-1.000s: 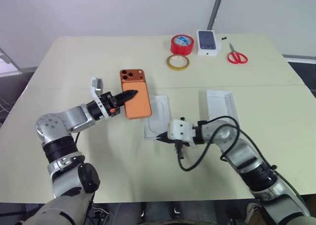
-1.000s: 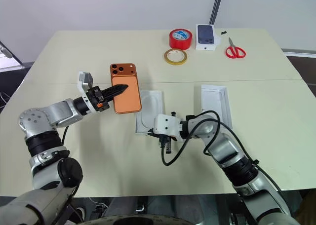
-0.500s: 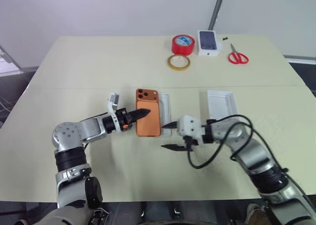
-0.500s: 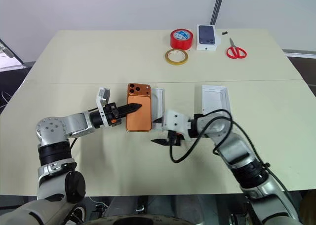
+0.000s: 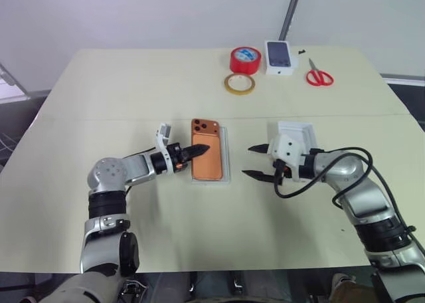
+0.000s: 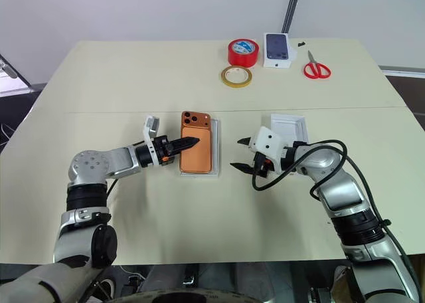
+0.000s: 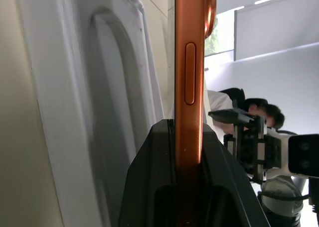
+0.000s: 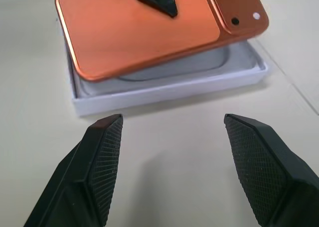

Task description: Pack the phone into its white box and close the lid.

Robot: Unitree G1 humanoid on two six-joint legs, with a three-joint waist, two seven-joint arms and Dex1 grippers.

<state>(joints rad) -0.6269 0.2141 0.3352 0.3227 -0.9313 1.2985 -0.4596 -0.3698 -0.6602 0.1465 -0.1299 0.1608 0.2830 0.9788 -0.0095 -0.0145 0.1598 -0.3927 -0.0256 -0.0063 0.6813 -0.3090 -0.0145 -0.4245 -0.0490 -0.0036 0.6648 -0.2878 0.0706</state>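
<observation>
The orange phone hangs back up, slightly tilted, just above the white box in the middle of the table. My left gripper is shut on the phone's left edge; the left wrist view shows the phone edge-on between the fingers, with the white box beside it. My right gripper stands open to the right of the box, holding nothing. Its wrist view shows the phone over the box, whose floor has a rounded recess. The white lid lies behind the right gripper, inner face up.
At the far edge stand a red tape roll, a yellowish tape ring, a small white box with a dark phone picture and red scissors. A black cable loops below my right wrist.
My left gripper has carried the phone down and to the right, over the white box. My right gripper has opened and drawn away to the right of the box.
</observation>
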